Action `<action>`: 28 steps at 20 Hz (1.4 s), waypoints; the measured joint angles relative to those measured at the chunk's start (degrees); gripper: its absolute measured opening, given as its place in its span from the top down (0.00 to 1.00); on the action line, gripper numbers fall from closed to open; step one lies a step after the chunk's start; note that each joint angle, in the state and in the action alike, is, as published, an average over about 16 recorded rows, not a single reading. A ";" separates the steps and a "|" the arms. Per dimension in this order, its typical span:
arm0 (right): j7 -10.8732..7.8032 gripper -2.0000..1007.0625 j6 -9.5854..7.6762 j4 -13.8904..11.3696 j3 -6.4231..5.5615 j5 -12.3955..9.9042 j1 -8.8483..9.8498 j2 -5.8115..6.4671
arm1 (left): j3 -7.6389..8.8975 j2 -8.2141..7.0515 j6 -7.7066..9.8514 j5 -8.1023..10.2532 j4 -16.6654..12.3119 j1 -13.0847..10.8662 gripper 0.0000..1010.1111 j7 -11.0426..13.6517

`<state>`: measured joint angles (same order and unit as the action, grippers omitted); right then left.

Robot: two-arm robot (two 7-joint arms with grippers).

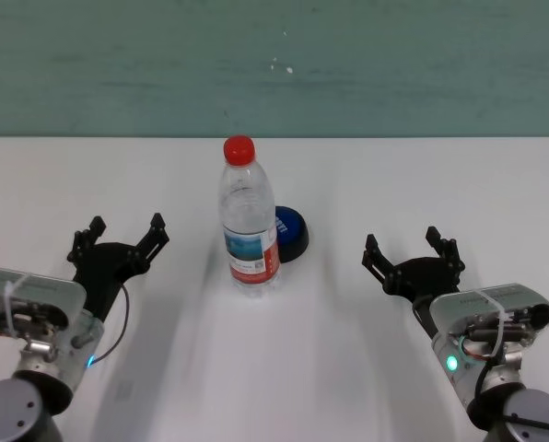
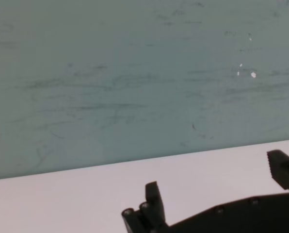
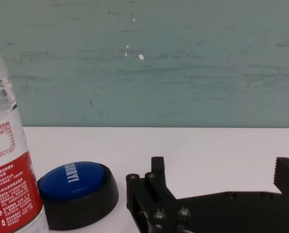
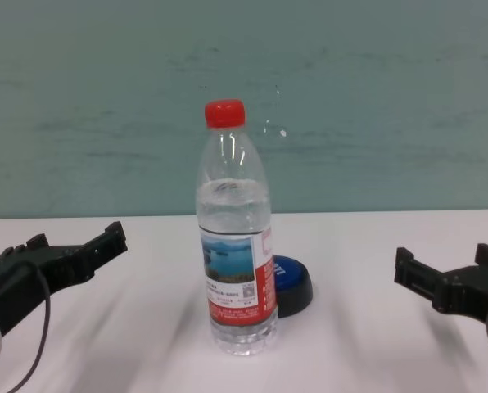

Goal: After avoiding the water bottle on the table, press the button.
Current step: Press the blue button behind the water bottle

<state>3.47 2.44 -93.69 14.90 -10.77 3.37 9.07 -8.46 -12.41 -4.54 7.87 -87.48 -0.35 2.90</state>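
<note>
While both arms sit low near the front edge of the table (image 1: 367, 175), the water bottle (image 1: 250, 226) stands upright about midway between the table's left and right edges, its red cap on and its red-and-white label with the lake picture facing the front. Water fills it up to the shoulder. Just behind it, toward the far edge and a little to the right, lies the button (image 1: 290, 232), its blue top on a wider black base; from the head view the bottle hides the button's left part, and the two look very close or touching, though I cannot tell which.

The left gripper (image 1: 124, 231) hangs to the left of the bottle, well apart from it, its two black fingers spread wide with nothing between them. In the left wrist view the gripper (image 2: 217, 189) shows only bare tabletop and the green wall (image 2: 135, 73) beyond its fingertips.

The right gripper (image 1: 413, 247) hangs to the right of the bottle and button, nearer the front edge than the button, its fingers likewise spread and empty. The right wrist view has the gripper (image 3: 222, 170) facing the wall, with the button (image 3: 76, 191) off to one side of its fingers and the bottle (image 3: 11, 179) beside that. Neither gripper touches bottle or button.
</note>
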 joint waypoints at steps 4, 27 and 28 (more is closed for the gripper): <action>0.00 0.00 0.00 0.00 0.00 0.00 0.00 0.00 | 0.00 0.00 0.00 0.00 0.00 0.00 0.00 0.00; 0.00 0.00 0.00 0.00 0.00 0.00 0.00 0.00 | 0.00 0.00 0.00 0.00 0.00 0.00 0.00 0.00; 0.00 0.00 0.00 0.00 0.00 0.00 0.00 0.00 | 0.00 0.00 0.00 0.00 0.00 0.00 0.00 0.00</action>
<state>3.47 2.44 -93.69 14.90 -10.76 3.37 9.07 -8.46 -12.41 -4.54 7.87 -87.48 -0.35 2.90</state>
